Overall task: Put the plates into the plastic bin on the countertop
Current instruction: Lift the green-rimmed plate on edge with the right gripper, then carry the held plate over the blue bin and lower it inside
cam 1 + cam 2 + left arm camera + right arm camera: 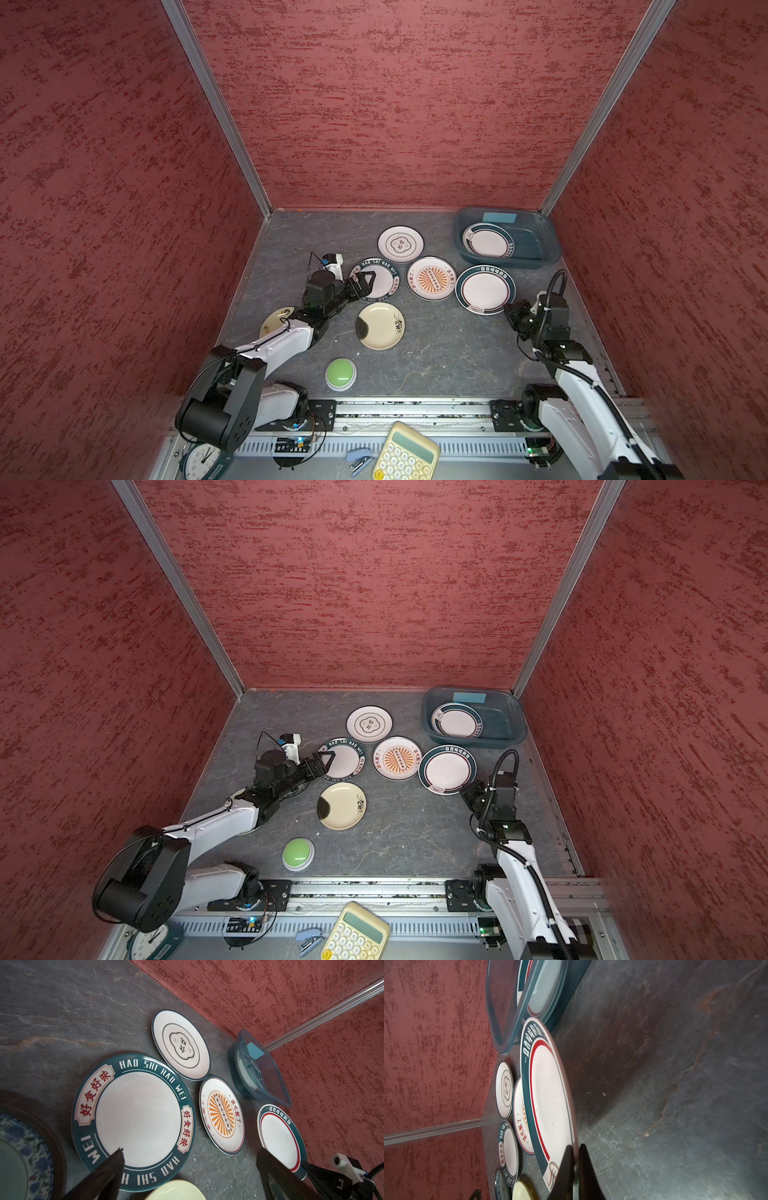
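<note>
The countertop (449,353) is bare at near right. The bin (511,262) in the far right corner holds one green-rimmed plate (487,241) in its left half. Just near of the bin, the right gripper (575,1148) is clamped on the near rim of a second plate (484,289), while the left gripper (365,283) hangs with jaws wide apart over the lettered plate (384,282).

Left gripper (191,1150) wide open, low over the countertop (62,1022). One finger (108,1169) has its tip over the inner rim of the lettered plate (135,1118), which has a green band; contact unclear. The other finger (274,1172) overlaps the red-ringed plate (278,1136). Sunburst plate (221,1114) lies flat between those two. Emblem plate (180,1045) sits just beside the lettered and sunburst plates. Bin (234,1072) stands near the red wall (311,1022), with a pale plate (246,1076) inside and a blue label (254,1050). Cream plate (176,1191) and floral plate (25,1147) are cut off at the frame edges.
</note>
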Robot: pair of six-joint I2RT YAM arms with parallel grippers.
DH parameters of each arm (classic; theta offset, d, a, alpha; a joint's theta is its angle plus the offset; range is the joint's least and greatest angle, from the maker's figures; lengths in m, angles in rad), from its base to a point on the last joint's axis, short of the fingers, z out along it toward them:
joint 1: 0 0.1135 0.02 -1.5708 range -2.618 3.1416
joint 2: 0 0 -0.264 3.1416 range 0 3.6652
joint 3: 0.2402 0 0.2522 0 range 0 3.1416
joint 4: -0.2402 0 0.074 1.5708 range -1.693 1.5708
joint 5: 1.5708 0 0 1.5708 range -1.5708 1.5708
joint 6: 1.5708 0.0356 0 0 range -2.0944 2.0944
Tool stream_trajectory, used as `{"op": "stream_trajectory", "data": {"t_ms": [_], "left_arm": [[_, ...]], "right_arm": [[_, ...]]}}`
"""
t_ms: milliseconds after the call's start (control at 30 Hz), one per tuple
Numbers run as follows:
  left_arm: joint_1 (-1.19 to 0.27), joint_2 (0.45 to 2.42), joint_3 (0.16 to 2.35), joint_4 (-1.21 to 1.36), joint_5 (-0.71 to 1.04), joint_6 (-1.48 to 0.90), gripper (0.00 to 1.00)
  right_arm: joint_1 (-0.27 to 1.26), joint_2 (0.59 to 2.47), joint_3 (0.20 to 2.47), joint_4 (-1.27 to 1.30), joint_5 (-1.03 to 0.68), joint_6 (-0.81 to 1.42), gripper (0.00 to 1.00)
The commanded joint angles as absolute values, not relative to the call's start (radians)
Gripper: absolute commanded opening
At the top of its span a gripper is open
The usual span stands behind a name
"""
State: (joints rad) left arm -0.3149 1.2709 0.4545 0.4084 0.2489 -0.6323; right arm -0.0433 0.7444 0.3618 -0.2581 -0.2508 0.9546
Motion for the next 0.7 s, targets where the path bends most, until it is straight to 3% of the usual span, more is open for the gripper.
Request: {"op": "stream_trajectory", "data": {"t_ms": [0,267,667], "left_arm": [[-0.306,1.295,0.481,0.397,0.277,-0.640,0.99],[-0.301,1.312,0.482,0.410,0.296,-0.646,1.00],[-0.288,1.314,0.459,0.502,0.347,-0.693,1.00]], "right_arm": [[-0.047,0.736,0.435,-0.224,-0.329,0.908,0.00],[-0.047,0.759,0.525,-0.162,-0.431,0.917,0.00],[-0.049,0.933,0.669,-0.031,-0.408,0.938,0.00]]}}
